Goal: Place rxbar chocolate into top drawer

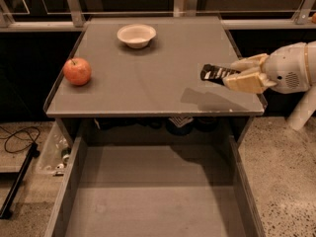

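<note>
Rxbar (pixel 214 73) in end effector (pixel 231 74) above table (pixel 158 83)

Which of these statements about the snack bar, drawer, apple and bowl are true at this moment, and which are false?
1. The gripper holds the snack bar above the right side of the table. True.
2. The drawer is closed. False: it is pulled open below the table's front edge.
3. The snack bar lies in the drawer. False: it is in the gripper, over the table.
4. The apple sits on the table's left side. True.
5. The apple is inside the bowl. False: the bowl stands at the back of the table, apart from the apple.
</note>
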Available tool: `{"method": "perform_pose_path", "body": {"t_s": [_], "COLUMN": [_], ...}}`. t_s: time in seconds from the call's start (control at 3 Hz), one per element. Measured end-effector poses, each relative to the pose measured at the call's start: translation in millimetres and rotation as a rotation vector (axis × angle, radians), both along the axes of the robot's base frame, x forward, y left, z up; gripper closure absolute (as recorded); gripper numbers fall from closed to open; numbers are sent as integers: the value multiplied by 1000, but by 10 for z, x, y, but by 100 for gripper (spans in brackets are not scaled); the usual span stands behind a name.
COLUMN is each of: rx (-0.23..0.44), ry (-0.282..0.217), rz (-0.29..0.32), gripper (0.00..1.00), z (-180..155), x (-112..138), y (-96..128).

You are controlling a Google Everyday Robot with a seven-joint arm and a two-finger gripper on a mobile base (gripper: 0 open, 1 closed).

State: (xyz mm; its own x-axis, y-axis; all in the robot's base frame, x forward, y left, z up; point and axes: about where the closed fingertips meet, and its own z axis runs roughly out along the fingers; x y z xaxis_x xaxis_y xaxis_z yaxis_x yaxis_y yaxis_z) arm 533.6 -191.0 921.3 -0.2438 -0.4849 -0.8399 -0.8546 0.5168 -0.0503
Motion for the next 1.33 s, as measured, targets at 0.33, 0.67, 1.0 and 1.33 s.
{"method": "perform_pose_path", "body": {"t_s": [0.33, 0.67, 1.0, 1.33], "rx": [5, -3, -20, -20], "ry": [89, 211, 305, 305], "rz": [33, 86, 146, 146], "gripper": [100, 100, 100, 100], "z": [-190, -512, -801, -801], "x": [-313, -462, -587, -587], "y": [-82, -115, -131, -131]}}
